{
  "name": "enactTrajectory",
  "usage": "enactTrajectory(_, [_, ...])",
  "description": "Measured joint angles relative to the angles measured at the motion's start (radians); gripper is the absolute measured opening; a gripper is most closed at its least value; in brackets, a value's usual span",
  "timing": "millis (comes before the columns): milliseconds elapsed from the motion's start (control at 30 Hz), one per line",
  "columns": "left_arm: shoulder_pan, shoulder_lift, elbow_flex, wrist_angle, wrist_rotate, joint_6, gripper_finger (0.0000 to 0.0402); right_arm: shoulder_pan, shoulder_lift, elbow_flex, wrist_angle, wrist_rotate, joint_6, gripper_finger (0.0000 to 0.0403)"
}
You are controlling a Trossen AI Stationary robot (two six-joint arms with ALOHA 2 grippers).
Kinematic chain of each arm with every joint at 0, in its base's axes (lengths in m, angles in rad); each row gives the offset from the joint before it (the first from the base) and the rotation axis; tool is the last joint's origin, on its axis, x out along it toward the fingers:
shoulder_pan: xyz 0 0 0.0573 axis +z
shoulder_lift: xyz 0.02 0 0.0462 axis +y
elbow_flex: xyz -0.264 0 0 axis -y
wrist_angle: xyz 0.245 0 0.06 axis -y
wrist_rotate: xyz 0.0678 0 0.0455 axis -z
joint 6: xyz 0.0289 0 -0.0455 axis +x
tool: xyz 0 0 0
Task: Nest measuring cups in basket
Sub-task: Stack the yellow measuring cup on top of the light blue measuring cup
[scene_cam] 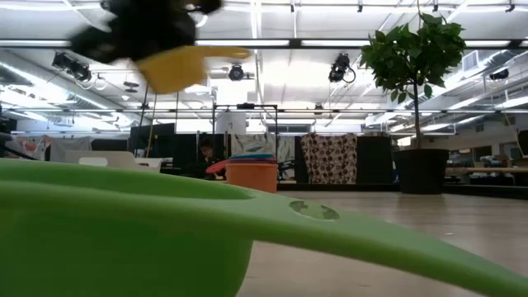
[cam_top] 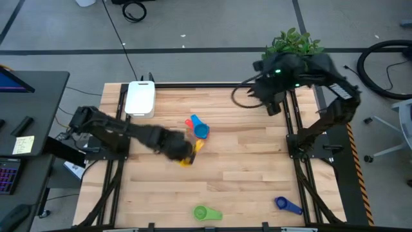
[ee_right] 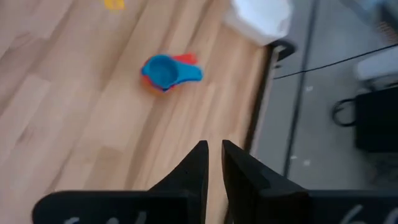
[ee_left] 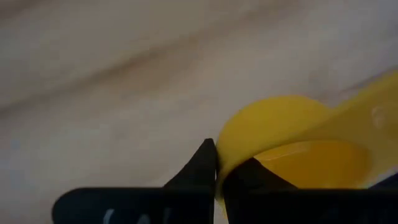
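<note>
Yellow measuring cup (ee_left: pixel 280 146) clamped in left gripper (ee_left: pixel 217 165) above table; right gripper (ee_right: pixel 214 155) narrow, empty.

No legible text, labels or numbers.

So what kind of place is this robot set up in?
Probably a robotics lab in a big open workspace: a wooden table framed by arm mounts, ceiling strip lights, and a desk with a monitor alongside.
</note>
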Motion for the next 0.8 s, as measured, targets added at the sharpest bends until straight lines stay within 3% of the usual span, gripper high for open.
enactTrajectory(233, [0.251, 0.0, 0.0, 0.215, 0.006, 0.096, 0.0011, -0.029, -0.085, 0.001, 0.057, 0.114, -0.015, 0.0049])
enactTrajectory(367, [0.38, 0.002, 0.0, 0.256, 0.116, 0.089, 0.0011, -0.055, -0.109, 0.001, 0.07, 0.129, -0.019, 0.0043])
enactTrajectory(633, [0.481, 0.021, 0.001, 0.406, 0.391, -0.138, 0.0011, -0.101, -0.112, 0.001, 0.068, 0.129, -0.051, 0.0036])
enactTrajectory(800, [0.483, 0.027, 0.002, 0.406, 0.457, -0.3, 0.0011, -0.125, -0.11, 0.0, 0.069, 0.129, -0.076, 0.0036])
